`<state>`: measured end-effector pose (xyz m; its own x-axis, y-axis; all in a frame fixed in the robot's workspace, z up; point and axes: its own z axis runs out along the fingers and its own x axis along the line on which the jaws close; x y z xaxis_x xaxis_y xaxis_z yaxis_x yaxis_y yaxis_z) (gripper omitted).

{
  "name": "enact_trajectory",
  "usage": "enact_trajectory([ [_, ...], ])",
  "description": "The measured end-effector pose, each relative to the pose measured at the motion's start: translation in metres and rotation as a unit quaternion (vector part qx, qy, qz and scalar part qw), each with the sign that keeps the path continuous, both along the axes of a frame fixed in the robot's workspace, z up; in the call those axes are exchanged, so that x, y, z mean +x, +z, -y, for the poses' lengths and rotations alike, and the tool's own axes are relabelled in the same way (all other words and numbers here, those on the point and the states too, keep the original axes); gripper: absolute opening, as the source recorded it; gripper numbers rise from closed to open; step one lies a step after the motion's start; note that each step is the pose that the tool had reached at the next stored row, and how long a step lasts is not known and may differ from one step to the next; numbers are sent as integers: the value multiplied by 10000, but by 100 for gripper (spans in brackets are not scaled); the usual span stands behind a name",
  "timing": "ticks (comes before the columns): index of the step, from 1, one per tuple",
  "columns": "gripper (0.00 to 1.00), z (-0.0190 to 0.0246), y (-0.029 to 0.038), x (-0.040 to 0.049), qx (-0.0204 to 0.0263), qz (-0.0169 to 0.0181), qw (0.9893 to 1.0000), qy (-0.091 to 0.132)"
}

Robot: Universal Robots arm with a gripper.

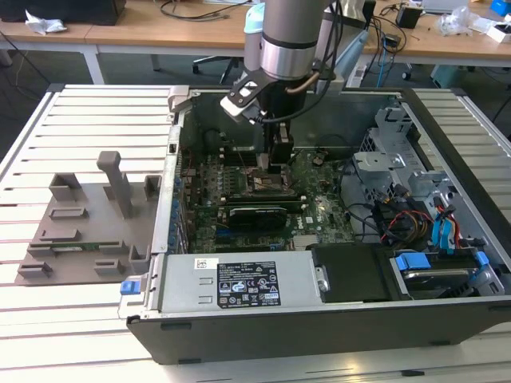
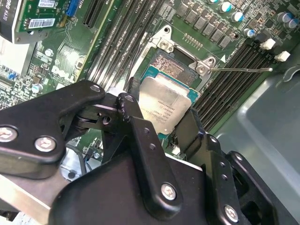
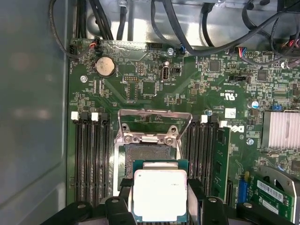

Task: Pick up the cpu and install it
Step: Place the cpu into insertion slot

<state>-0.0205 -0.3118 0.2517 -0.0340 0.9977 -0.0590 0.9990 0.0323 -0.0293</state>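
The cpu (image 3: 160, 194), a flat square chip with a pale silver top and green rim, sits between my gripper's (image 3: 160, 187) two black fingers (image 3: 125, 194), which are shut on its opposite edges. It hangs over the near part of the dark socket (image 3: 146, 153), whose metal frame (image 3: 154, 123) is swung open. The second wrist view shows the cpu (image 2: 166, 105) partly covering the socket (image 2: 169, 65), with a finger (image 2: 132, 96) at its side. In the exterior view the gripper (image 1: 274, 163) is low inside the open computer case (image 1: 263, 335), just above the motherboard socket (image 1: 267, 185).
Black memory slots (image 3: 91, 159) flank the socket on both sides. The thin socket lever (image 2: 243, 70) sticks out sideways. A grey fixture plate with upright posts (image 1: 88, 227) lies at the exterior view's left. The power supply (image 1: 239, 283) and drive cables (image 1: 423, 227) crowd the case's front and right.
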Motion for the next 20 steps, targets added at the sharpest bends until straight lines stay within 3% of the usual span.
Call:
enact_trajectory([
  [20,55,-4,-118,0,0,0,10000,0],
])
